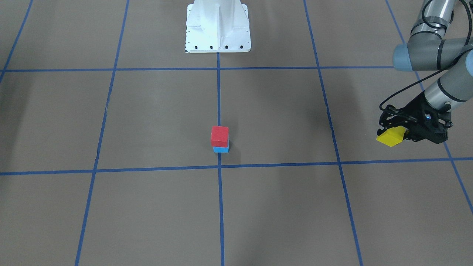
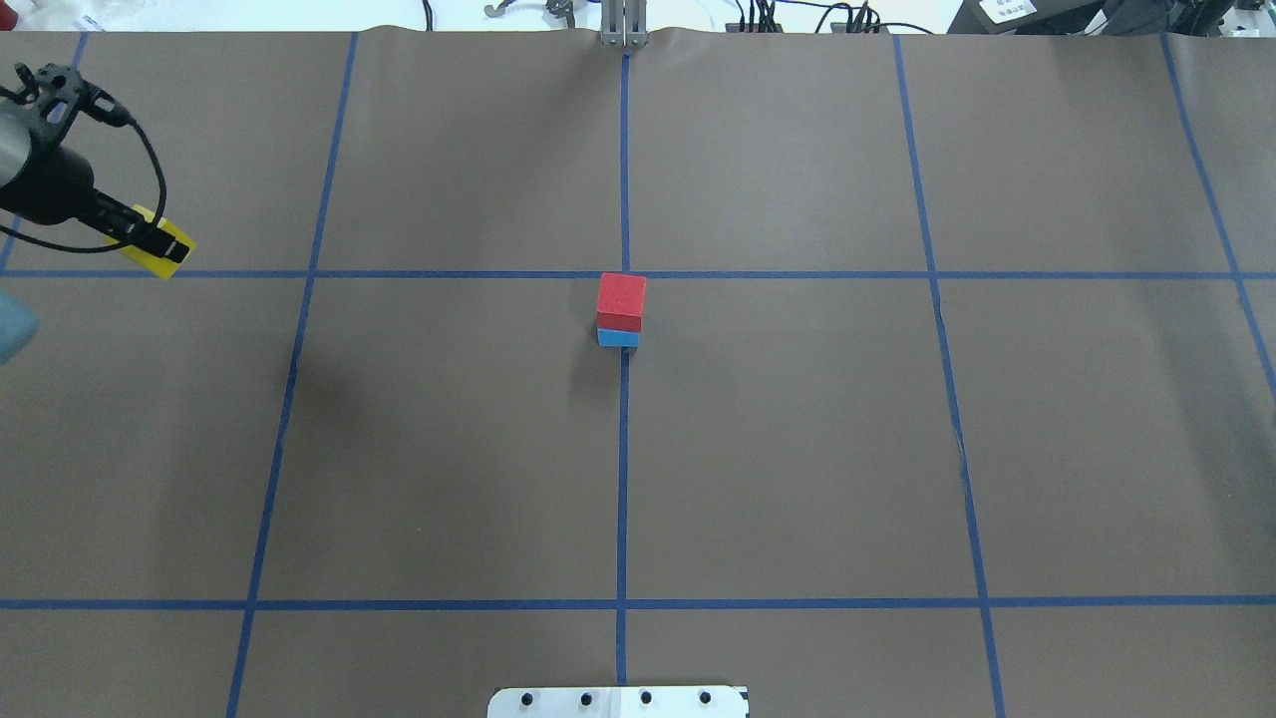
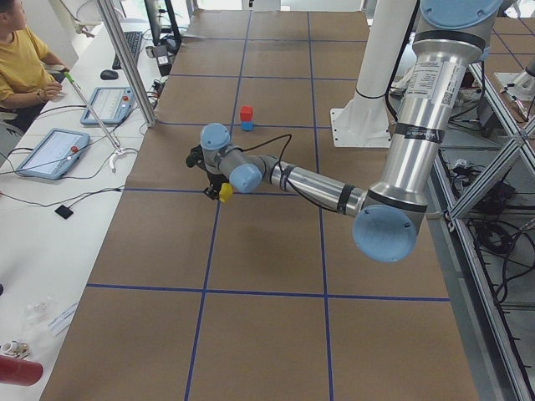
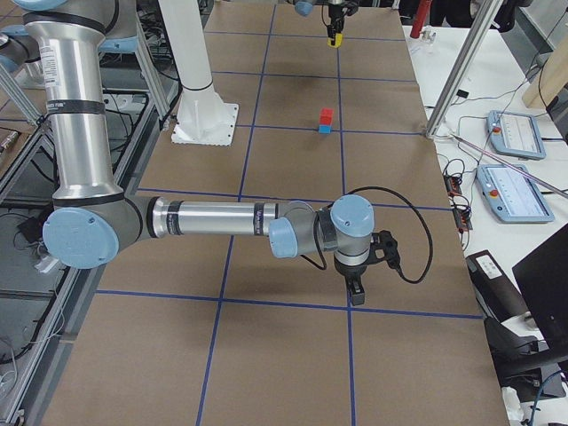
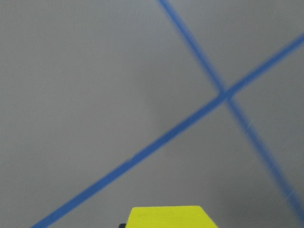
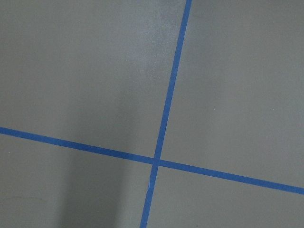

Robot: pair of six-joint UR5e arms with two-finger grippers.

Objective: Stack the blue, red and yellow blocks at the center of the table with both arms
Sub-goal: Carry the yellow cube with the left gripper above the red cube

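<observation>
A red block (image 1: 220, 136) sits on a blue block (image 1: 221, 149) at the table's centre, on the middle tape line; the stack also shows in the overhead view (image 2: 622, 299). My left gripper (image 1: 393, 132) is shut on a yellow block (image 1: 387, 139) and holds it above the table far out on my left side (image 2: 164, 261). The block's top edge shows at the bottom of the left wrist view (image 5: 166, 217). My right gripper (image 4: 355, 293) hangs well above the table far on my right. It shows only in the exterior right view, so I cannot tell its state.
The brown table cover carries a grid of blue tape lines (image 2: 623, 449). The white robot base (image 1: 218, 27) stands at the table's near middle edge. An operator (image 3: 21, 58) and tablets sit beside the far edge.
</observation>
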